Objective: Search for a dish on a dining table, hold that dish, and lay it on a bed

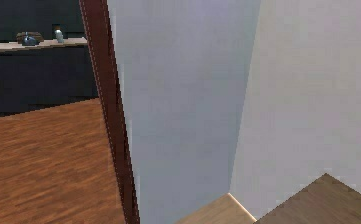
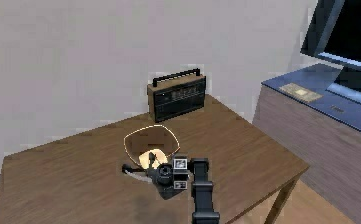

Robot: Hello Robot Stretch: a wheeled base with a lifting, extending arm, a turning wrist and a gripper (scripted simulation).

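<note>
A brown wooden table (image 2: 68, 165) carries a dark radio (image 2: 176, 97) at its far edge. A tan dish (image 2: 148, 140) is near its middle.

A brown radio (image 2: 176, 97) is set upright at the far edge of the worktop (image 2: 58, 165). A grey cabinet (image 2: 306, 125) is seen beyond the worktop's right corner, a dark screen (image 2: 343, 30) above it. A dark door frame (image 1: 108, 100) is seen ahead.
</note>
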